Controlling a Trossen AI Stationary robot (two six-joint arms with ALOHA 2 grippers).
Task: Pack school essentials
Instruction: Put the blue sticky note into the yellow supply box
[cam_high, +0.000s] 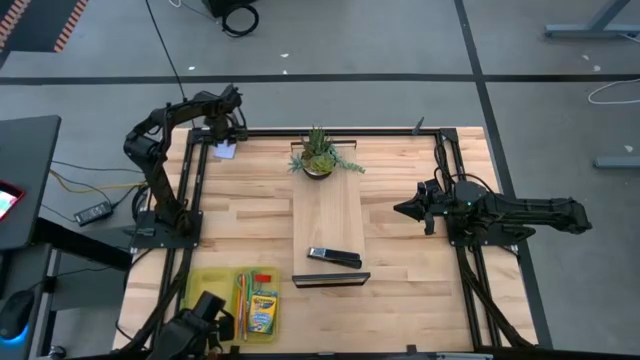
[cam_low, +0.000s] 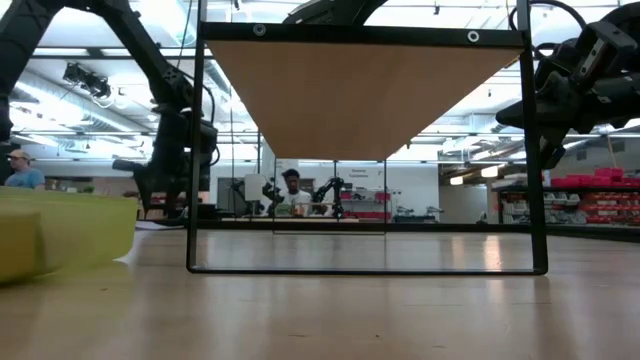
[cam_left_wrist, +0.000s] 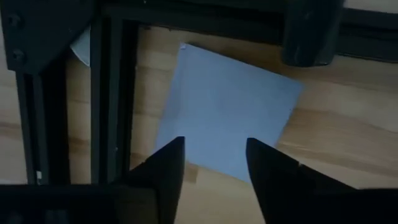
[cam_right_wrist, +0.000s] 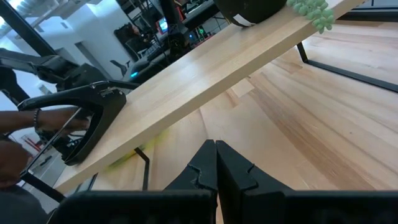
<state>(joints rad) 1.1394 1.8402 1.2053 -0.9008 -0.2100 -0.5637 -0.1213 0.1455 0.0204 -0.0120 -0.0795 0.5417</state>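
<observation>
The pale blue-white note pad (cam_left_wrist: 227, 112) lies flat on the table by the far left corner of the black frame (cam_high: 225, 150). My left gripper (cam_left_wrist: 214, 155) is open and hovers over the pad, pointing down, one finger on either side of the pad's edge (cam_high: 228, 128). My right gripper (cam_right_wrist: 216, 155) is shut and empty, held above the table's right side (cam_high: 412, 208). The yellow-green crayon box (cam_high: 262, 312) and an orange pen (cam_high: 245, 295) lie in a yellow tray (cam_high: 205, 285) at the near left. Scissors, pencil and eraser cannot be made out.
A raised wooden shelf (cam_high: 330, 215) spans the table's middle. It carries the potted plant (cam_high: 318, 155) at its far end and the black stapler-like object (cam_high: 333, 257) at its near end. A black frame rail (cam_left_wrist: 106, 106) runs right beside the pad. People show in the room behind the table.
</observation>
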